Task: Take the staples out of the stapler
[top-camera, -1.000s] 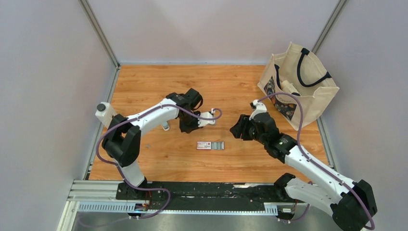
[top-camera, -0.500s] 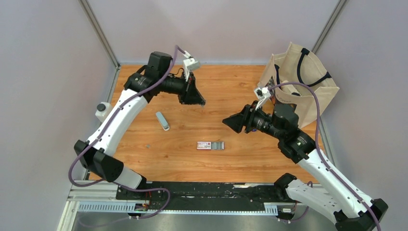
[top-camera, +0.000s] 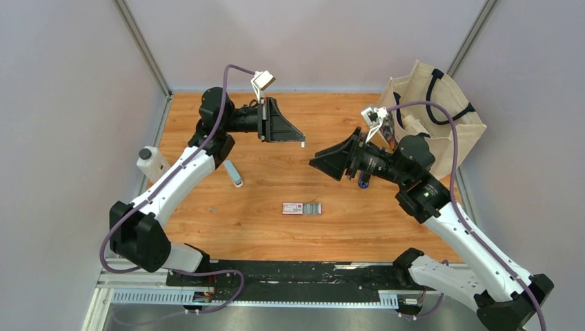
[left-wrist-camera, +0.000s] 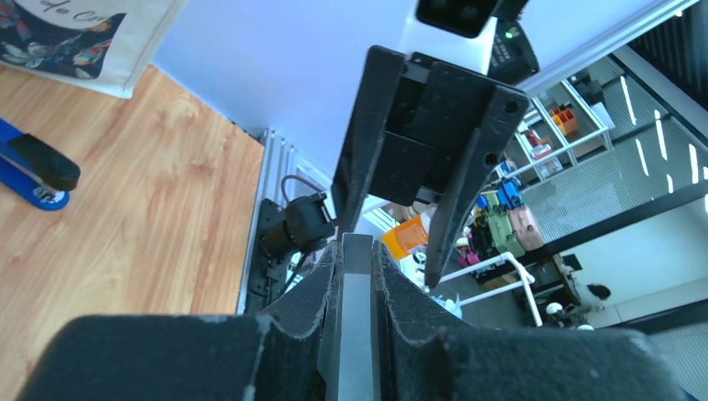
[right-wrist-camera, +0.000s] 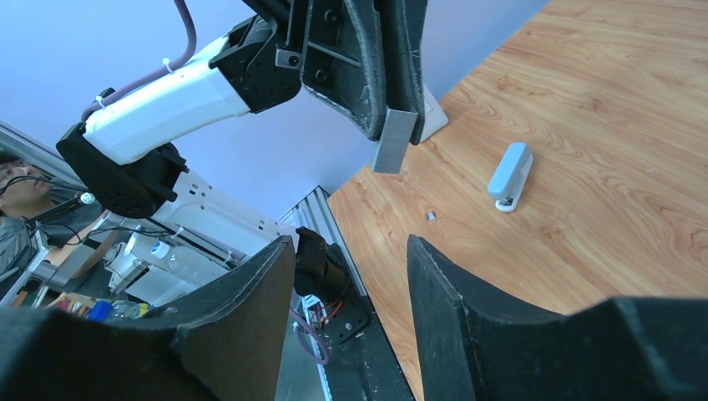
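Observation:
The slim blue stapler (top-camera: 233, 172) lies on the wooden table left of centre; in the right wrist view (right-wrist-camera: 509, 175) it looks pale blue. Silver-grey staples (top-camera: 312, 208) lie beside a pink-and-white box (top-camera: 292, 208) at mid table. My left gripper (top-camera: 303, 141) is raised high over the table, shut on a flat silver-grey staple strip (left-wrist-camera: 357, 326), which also shows in the right wrist view (right-wrist-camera: 394, 140). My right gripper (top-camera: 314, 163) is open and empty, raised, its jaws facing the left gripper a short way apart (left-wrist-camera: 417, 167).
A second stapler, dark blue with a black top (left-wrist-camera: 33, 171), sits under my right arm (top-camera: 363, 181). A cream tote bag (top-camera: 428, 121) stands at the back right. A small white bottle (top-camera: 149, 162) stands at the left edge. A tiny metal bit (right-wrist-camera: 430, 215) lies on the wood.
Both arms have lifted off the table. My left gripper rose from beside the blue stapler and swung right; my right gripper rose and turned to face it.

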